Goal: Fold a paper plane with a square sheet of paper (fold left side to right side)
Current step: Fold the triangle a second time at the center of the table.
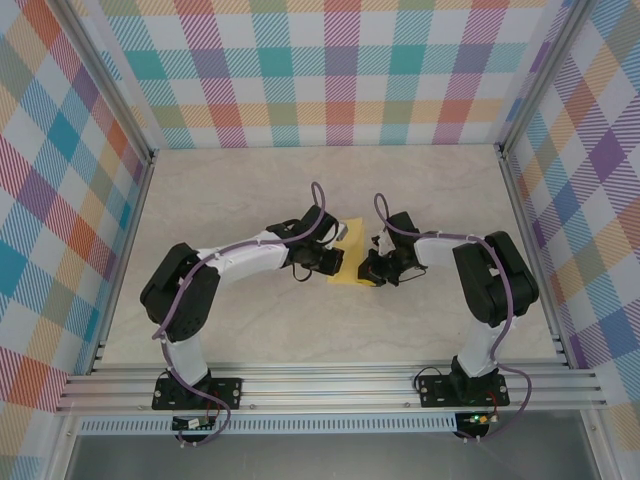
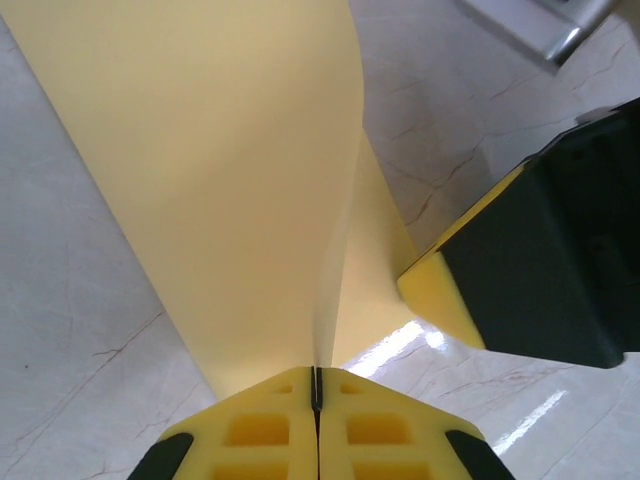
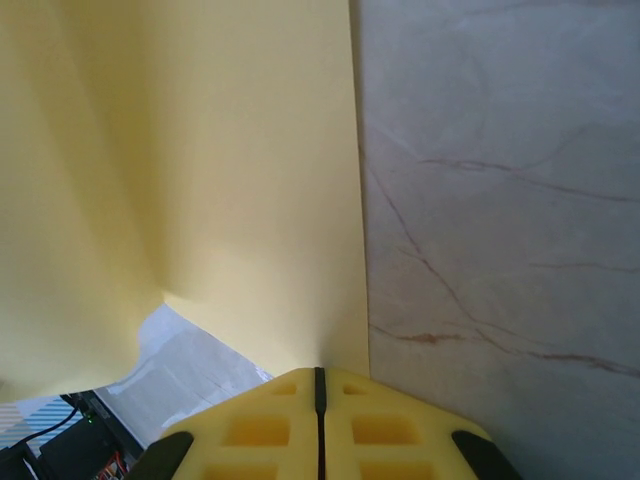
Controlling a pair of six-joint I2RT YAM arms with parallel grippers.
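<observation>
L claw (image 2: pixel 316 378), R claw (image 3: pixel 320 376) both pinched shut on paper (image 1: pixel 350 270); long axis near-far.

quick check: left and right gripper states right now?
Left gripper: closed, fingers pinching the thin yellow-orange sheet of paper.
Right gripper: closed, fingers pinching the edge of the same sheet.

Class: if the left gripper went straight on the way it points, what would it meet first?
The thin yellow-orange square sheet of paper it is shut on, spreading straight ahead of the left gripper; probably the pale marbled table beyond, though depth is unclear.
</observation>
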